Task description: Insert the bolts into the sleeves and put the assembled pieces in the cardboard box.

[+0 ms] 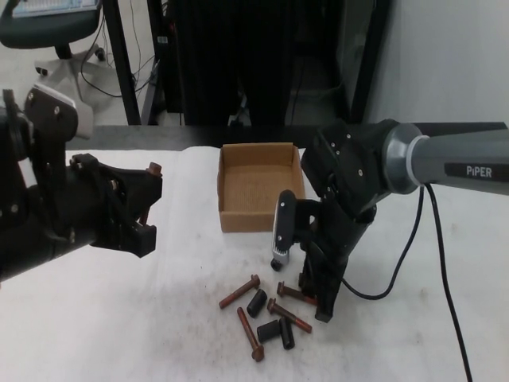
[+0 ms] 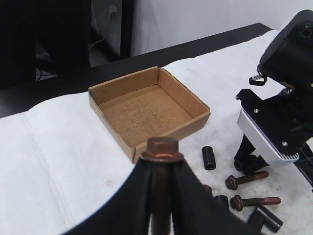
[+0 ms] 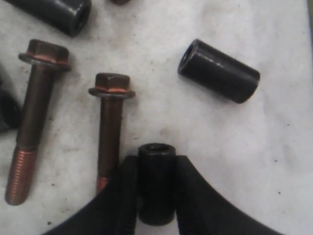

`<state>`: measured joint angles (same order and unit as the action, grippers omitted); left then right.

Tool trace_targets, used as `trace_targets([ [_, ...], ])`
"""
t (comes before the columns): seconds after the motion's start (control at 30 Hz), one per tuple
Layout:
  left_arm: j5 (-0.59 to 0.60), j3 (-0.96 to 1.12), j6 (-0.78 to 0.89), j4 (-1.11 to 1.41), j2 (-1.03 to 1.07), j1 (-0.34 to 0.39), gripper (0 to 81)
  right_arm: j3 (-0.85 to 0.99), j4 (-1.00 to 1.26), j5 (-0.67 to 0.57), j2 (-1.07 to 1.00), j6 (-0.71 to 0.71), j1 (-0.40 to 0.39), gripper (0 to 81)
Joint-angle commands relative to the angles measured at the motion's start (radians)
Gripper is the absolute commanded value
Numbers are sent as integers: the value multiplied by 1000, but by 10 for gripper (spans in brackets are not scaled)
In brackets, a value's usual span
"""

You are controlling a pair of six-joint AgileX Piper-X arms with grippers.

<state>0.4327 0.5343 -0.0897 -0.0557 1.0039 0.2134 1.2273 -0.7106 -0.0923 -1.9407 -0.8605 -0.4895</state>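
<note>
My left gripper (image 2: 160,169) is shut on a rusty bolt (image 2: 161,152), whose hex head sticks out past the fingertips. In the high view it hangs above the cloth, left of the cardboard box (image 1: 258,195). My right gripper (image 3: 156,171) is down among the loose parts, its fingers shut on a black sleeve (image 3: 156,188) that lies lengthwise between them. Two loose bolts (image 3: 111,122) (image 3: 36,112) lie right beside it. Another sleeve (image 3: 218,71) rests a little farther off. The box (image 2: 146,110) holds nothing.
Several bolts (image 1: 250,334) and sleeves (image 1: 256,302) are scattered on the white cloth in front of the box, around the right gripper (image 1: 314,301). A black cable (image 1: 413,239) trails from the right arm. The cloth under the left gripper (image 1: 151,181) is bare.
</note>
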Motion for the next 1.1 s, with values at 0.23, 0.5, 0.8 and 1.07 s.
trace_targets([
  [0.23,32,3,7,35,-53,-3,4,5,44,13,133,304,25,3],
  [0.5,176,3,205,227,-154,-3,4,5,194,-399,394,653,126,3],
  [0.8,241,3,698,760,-38,10,4,-62,356,-1076,510,819,165,3],
  [1.07,241,5,1102,1291,271,40,4,-241,477,-1202,511,815,110,3],
])
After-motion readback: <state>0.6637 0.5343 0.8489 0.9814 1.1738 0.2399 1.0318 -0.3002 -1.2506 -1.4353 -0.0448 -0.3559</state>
